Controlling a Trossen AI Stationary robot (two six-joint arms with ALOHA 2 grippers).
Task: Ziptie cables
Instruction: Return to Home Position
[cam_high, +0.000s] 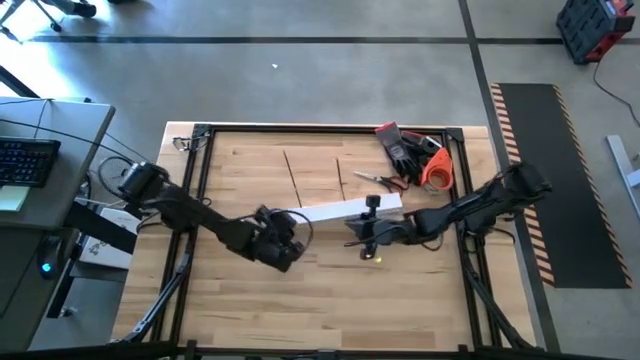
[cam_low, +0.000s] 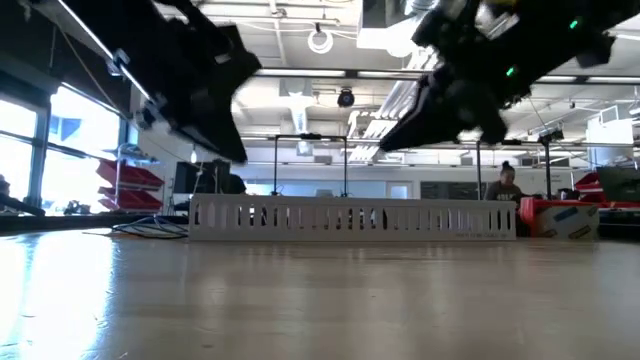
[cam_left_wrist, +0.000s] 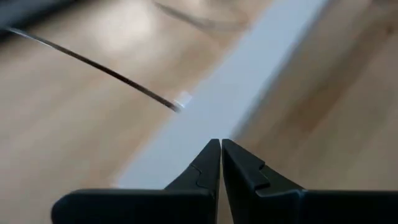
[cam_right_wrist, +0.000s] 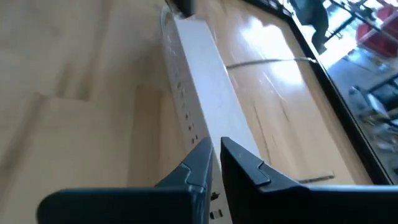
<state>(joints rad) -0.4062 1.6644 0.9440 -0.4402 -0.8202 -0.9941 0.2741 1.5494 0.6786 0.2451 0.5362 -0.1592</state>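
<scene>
The left hand (cam_left_wrist: 221, 144) and right hand (cam_right_wrist: 214, 146), both pressed together and empty, hang close over the white duct (cam_high: 345, 211). Retreating too low could knock it askew.

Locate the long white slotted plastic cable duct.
In the high view, the long white slotted plastic cable duct lies slanted near the middle of the wooden table, the left gripper at its left end and the right gripper beside it.

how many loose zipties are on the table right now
2 zipties, both beyond the white duct: one toward the left arm's side, the other nearer the middle. More may be hidden under the arms.
</scene>
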